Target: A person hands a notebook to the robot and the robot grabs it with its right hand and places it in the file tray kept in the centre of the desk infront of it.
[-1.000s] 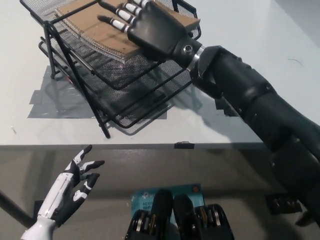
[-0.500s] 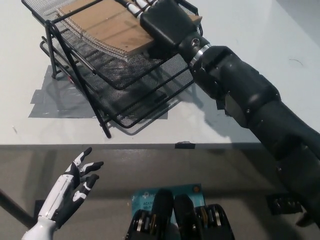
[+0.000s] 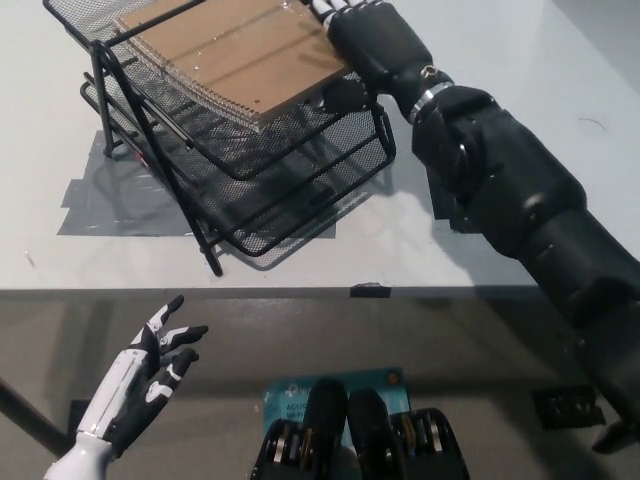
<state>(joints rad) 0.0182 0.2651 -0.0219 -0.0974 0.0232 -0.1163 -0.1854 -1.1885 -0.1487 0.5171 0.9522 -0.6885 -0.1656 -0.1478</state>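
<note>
My right hand (image 3: 372, 35) slides off the notebook (image 3: 235, 50) toward the tray's (image 3: 300, 190) far right corner, uncovering its cover.

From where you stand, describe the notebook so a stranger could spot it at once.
Find the black wire-mesh file tray standing on the white desk at the picture's upper left. The notebook lies flat in its top tier, beside the black right hand. It is the only brown, cardboard-covered thing there, with a spiral binding along its lower edge.

We see bright, even light; beneath our right hand (image 3: 375, 45) the file tray (image 3: 250, 190) casts a soft shadow; everything reads sharp, with only small glints on the notebook's cover.
</note>
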